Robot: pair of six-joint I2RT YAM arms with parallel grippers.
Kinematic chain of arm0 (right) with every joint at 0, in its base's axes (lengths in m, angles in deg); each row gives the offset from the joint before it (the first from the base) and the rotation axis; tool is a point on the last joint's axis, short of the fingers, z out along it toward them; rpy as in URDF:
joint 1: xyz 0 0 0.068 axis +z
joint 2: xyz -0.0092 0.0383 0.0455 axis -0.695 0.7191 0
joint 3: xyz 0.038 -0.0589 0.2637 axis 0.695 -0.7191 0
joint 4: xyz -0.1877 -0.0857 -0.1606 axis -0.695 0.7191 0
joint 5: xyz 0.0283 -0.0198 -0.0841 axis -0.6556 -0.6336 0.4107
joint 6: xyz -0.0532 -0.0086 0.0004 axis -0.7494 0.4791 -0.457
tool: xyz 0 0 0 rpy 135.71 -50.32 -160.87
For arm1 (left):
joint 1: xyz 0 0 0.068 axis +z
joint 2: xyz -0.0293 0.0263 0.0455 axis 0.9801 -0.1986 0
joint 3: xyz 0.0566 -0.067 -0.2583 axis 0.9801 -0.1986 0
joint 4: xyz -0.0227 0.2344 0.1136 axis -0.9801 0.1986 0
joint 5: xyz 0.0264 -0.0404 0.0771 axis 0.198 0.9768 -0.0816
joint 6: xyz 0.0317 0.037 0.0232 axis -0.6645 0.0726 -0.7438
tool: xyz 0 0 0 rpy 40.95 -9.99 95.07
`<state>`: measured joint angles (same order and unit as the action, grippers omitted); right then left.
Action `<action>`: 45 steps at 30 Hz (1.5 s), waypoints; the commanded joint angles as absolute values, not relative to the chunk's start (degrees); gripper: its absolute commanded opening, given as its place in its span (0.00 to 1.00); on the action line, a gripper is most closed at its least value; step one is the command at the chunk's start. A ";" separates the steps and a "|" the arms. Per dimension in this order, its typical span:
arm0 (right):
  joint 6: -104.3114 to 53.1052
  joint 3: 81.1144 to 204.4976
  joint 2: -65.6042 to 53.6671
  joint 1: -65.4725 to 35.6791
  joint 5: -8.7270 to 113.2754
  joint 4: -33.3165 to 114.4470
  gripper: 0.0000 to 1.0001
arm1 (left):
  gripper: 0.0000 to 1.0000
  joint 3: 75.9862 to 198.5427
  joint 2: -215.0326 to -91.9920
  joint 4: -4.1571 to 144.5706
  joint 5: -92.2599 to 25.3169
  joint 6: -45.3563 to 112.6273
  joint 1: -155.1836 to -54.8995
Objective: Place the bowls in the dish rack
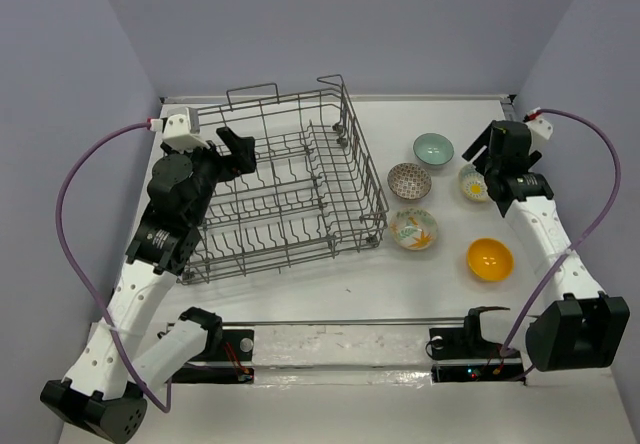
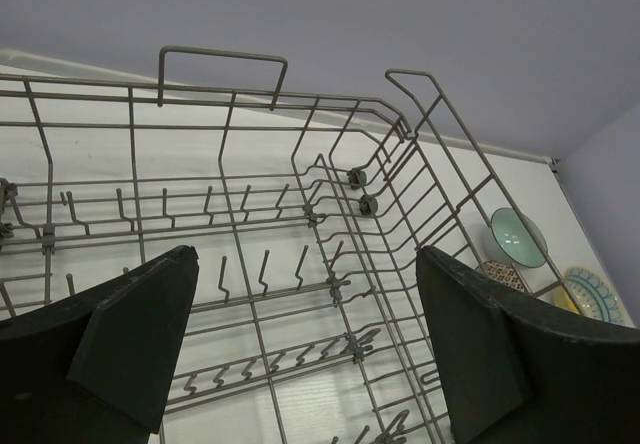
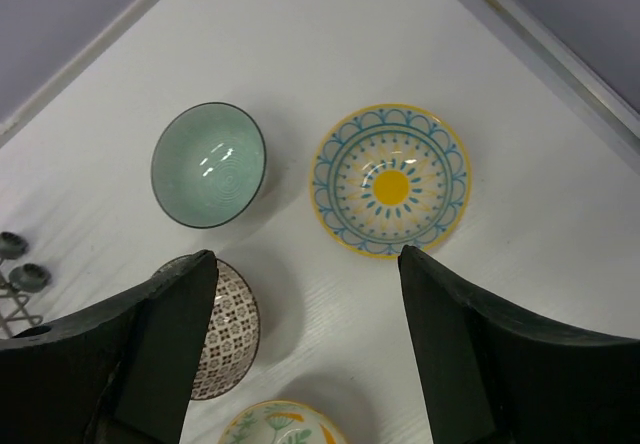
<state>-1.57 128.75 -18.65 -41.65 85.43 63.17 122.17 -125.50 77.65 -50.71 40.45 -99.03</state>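
The grey wire dish rack [image 1: 300, 139] stands at the left centre and holds no bowls; it fills the left wrist view [image 2: 300, 224]. Five bowls sit on the table right of it: pale teal [image 1: 433, 148], brown-speckled [image 1: 409, 180], yellow floral [image 1: 471, 185], leaf-patterned [image 1: 413, 229], orange-yellow [image 1: 490, 258]. My left gripper [image 1: 240, 152] is open and empty above the rack's left side. My right gripper [image 1: 487, 148] is open and empty above the teal [image 3: 208, 165], floral [image 3: 391, 181], brown-speckled [image 3: 230, 326] and leaf-patterned [image 3: 280, 426] bowls.
The table's back wall edge [image 1: 430, 97] runs behind the bowls. A rail with brackets [image 1: 340, 339] lies along the near edge between the arm bases. Purple cables loop beside both arms.
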 commanded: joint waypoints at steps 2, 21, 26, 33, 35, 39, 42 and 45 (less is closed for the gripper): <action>0.62 125.98 -17.88 -44.37 93.05 64.40 0.75 | 0.99 122.66 -125.39 74.77 -49.47 40.51 -98.67; 8.36 123.07 -5.14 -61.68 74.87 58.61 0.67 | 0.99 122.66 -125.04 74.86 -49.29 40.25 -99.28; 8.54 122.63 -2.68 -62.30 72.49 55.54 0.65 | 0.99 122.75 -124.60 74.95 -49.99 40.07 -99.28; 9.94 122.54 0.49 -62.30 70.20 52.46 0.57 | 0.99 122.75 -124.34 75.04 -50.70 39.81 -99.28; 10.29 122.37 1.62 -62.30 69.59 51.66 0.52 | 0.99 122.75 -124.34 75.12 -50.87 39.72 -99.28; 10.82 121.67 2.69 -62.30 69.06 50.61 0.44 | 0.99 122.66 -124.25 75.21 -51.14 39.63 -99.28; 10.91 121.23 3.30 -62.30 68.70 49.90 0.41 | 0.99 122.66 -124.42 75.21 -51.22 39.55 -99.28; 11.00 121.31 3.83 -62.30 68.53 49.64 0.40 | 0.99 122.58 -124.42 75.12 -51.22 39.63 -99.20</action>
